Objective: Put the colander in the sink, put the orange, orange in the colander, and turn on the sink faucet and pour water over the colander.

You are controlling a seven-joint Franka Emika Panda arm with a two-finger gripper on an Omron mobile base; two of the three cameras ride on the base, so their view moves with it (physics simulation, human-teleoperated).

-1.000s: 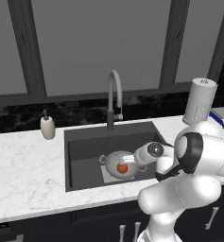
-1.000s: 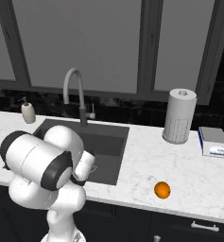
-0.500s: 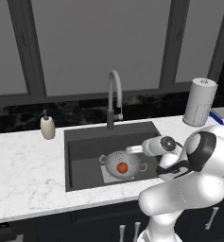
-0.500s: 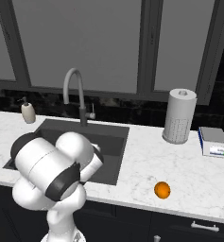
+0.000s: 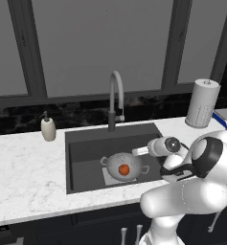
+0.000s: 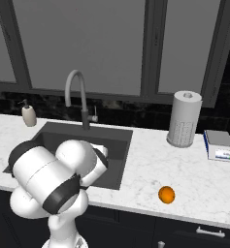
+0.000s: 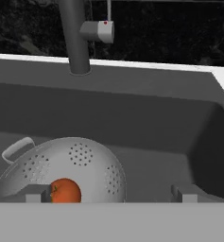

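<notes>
The silvery colander (image 5: 123, 165) sits on the floor of the dark sink (image 5: 81, 143) with the reddish orange (image 5: 124, 169) inside it. In the hand view the colander (image 7: 71, 163) and that orange (image 7: 65, 191) lie low and to the left, below the faucet base (image 7: 74, 38) and lever (image 7: 98, 31). My gripper (image 5: 140, 151) hovers open over the sink's right part, just right of and above the colander, and holds nothing; its fingertips (image 7: 38, 193) stand wide apart. The brighter orange (image 6: 166, 194) rests on the counter right of the sink (image 6: 117, 137). The gooseneck faucet (image 5: 115, 95) arches over the basin.
A beige soap pump (image 5: 48, 128) stands left of the sink. A paper towel roll (image 6: 184, 118) and a small scale (image 6: 218, 145) stand at the back right of the white marble counter (image 6: 150, 164). My arm's bulk covers the sink's front left in the right base view.
My hand has drawn back to the right and slightly up, away from the colander. The reddish orange has stayed in the colander. The jaws have remained open.
</notes>
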